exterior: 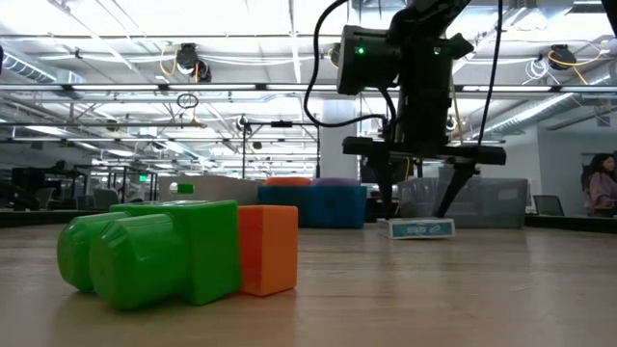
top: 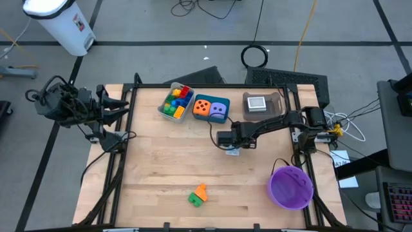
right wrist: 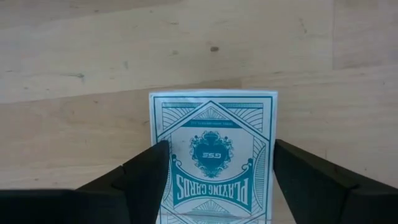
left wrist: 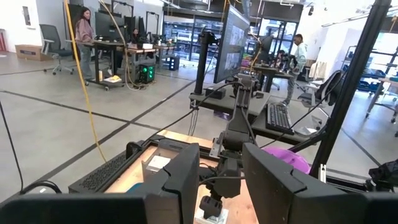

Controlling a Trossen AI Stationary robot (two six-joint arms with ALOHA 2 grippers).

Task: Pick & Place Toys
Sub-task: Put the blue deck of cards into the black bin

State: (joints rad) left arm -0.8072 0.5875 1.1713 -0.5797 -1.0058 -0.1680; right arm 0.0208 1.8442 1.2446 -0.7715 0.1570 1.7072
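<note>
A teal-and-white playing-card box [right wrist: 211,149] lies flat on the wooden table [top: 161,161], right of the middle. My right gripper [right wrist: 221,180] hangs over it, pointing down, open, with one finger on either side of the box and touching it; the low view [exterior: 421,228] shows the box on the table below the fingers. A green brick [exterior: 154,255] and an orange brick [exterior: 268,249] lie together near the front edge [top: 198,194]. My left gripper [left wrist: 221,186] is open and empty, waiting at the table's left edge [top: 119,109].
At the far edge stand a tray of coloured bricks [top: 176,102], an orange die [top: 202,107] and a blue-purple die [top: 219,110], and a grey tray [top: 261,103] holding a white thing. A round purple bowl [top: 291,187] sits at the front right.
</note>
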